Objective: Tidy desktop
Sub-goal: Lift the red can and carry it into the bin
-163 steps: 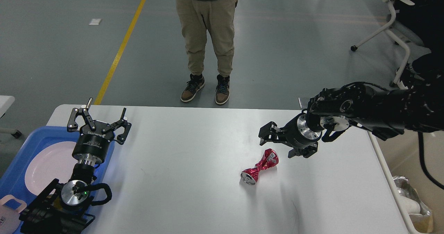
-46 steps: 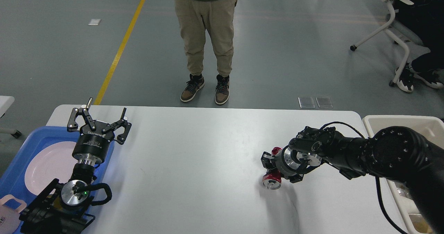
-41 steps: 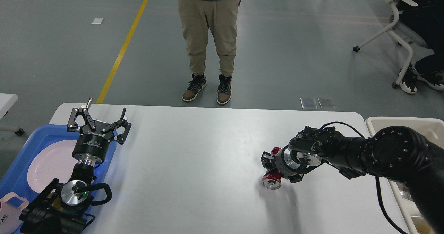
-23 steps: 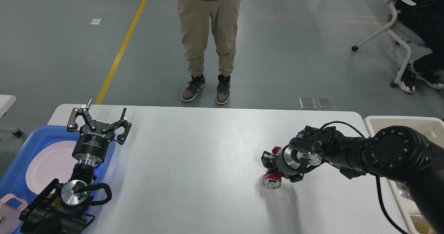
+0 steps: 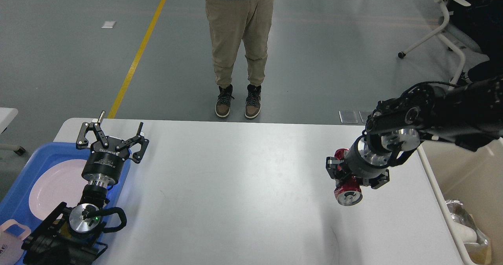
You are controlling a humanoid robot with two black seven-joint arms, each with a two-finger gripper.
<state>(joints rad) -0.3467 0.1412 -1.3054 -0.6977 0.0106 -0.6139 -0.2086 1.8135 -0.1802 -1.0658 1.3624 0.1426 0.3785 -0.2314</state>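
So, the crushed red can (image 5: 347, 189) is clamped in the right gripper (image 5: 346, 174) and looks to be held clear of the desktop (image 5: 235, 186), over its right-hand part and not far from the right edge. The can's long axis is pointed roughly away-and-toward the camera, with the silver end turned this way and the far red end poking out behind the fingers. The grip is taken around the pinched middle, so the can hangs below and slightly in front of the wrist.

The relation that probably matters: the beige bin (image 5: 467, 202) sits just past the desktop's right edge, to the right of the held can and lower than the tabletop. A short sideways carry over that edge would likely be needed, and nothing is seen standing in the way on that stretch of table.

The left gripper (image 5: 112, 137) is parked well apart on the far left with its fingers spread and nothing in them, over the blue tray (image 5: 23, 170) where a pale pink plate (image 5: 55, 186) lies. The right arm is clearly the one better placed.
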